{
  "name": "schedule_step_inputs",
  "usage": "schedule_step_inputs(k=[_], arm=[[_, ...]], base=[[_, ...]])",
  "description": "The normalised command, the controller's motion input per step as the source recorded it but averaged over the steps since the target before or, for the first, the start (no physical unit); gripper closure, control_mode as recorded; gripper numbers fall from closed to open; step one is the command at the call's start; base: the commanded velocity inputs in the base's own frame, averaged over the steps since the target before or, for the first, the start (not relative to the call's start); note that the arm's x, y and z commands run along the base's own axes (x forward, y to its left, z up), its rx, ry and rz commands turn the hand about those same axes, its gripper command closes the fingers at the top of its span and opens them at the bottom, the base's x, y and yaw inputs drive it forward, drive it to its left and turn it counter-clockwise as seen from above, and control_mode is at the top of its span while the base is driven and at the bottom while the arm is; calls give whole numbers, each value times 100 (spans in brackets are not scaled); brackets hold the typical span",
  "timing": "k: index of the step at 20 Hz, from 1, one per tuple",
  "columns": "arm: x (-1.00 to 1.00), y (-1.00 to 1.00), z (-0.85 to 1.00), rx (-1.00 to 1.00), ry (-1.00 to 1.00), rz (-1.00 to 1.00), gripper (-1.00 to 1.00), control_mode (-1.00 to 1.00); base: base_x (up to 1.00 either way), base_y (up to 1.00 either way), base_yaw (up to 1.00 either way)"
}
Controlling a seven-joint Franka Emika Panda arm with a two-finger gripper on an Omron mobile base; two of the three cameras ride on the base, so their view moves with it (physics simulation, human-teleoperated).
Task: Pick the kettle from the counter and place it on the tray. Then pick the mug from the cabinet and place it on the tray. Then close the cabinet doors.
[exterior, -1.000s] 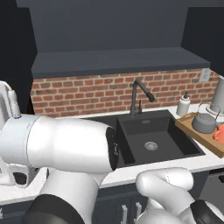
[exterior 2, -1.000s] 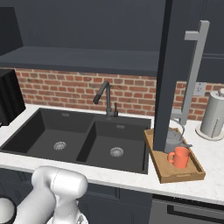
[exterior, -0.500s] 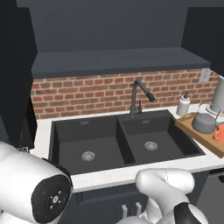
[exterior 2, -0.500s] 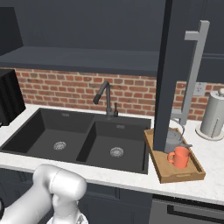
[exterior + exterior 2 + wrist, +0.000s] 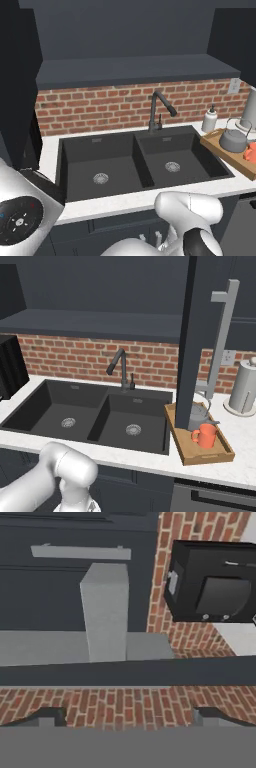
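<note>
- Step in hand: closing the cabinet doors. By judgement the two placements are done, since the kettle (image 5: pixel 198 415) and the mug (image 5: pixel 205 435) both sit on the tray (image 5: pixel 202 456).
- Gripper (image 5: pixel 129 718): fingers spread about as wide as they go, nothing between them. The hand view looks past the tips at brick wall, an open cabinet door's dark edge and its grey handle, with the black microwave (image 5: pixel 212 582) off to one side.
- Cabinet door (image 5: pixel 197 336): tall dark panel standing open, edge-on over the tray's back end, with a long silver bar handle (image 5: pixel 220 341). It hides part of the kettle.
- Tray: light-brown wood with a low rim, on the white counter (image 5: pixel 239 438) just beside the right edge of the black double sink (image 5: pixel 95 413).
- Kettle: squat grey metal, thin arched wire handle, at the tray's back end.
- Mug: small, plain orange, loop handle, at the tray's front end, just beside the kettle.
- Next move calls for: bringing the open fingers to the door's outer face or handle and swinging it shut, keeping clear of the kettle and mug below.
- Also on the counter: pale grey cylinder (image 5: pixel 244 387) near the back right; small white soap bottle (image 5: pixel 210 119) behind the tray.
</note>
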Motion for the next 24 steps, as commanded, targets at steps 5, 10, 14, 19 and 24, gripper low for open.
schedule_step_inputs(k=[5,10,14,19,24], arm=[[25,-4,-13,0,0,-6,-100,-100],[25,-6,-22,0,1,-5,-100,-100],[24,-26,-9,0,1,-3,-100,-100],[27,-42,-1,0,4,-5,-100,-100],[23,-63,0,0,5,-6,-100,-100]], base=[[0,0,0],[0,0,0],[0,0,0],[0,0,0],[0,0,0]])
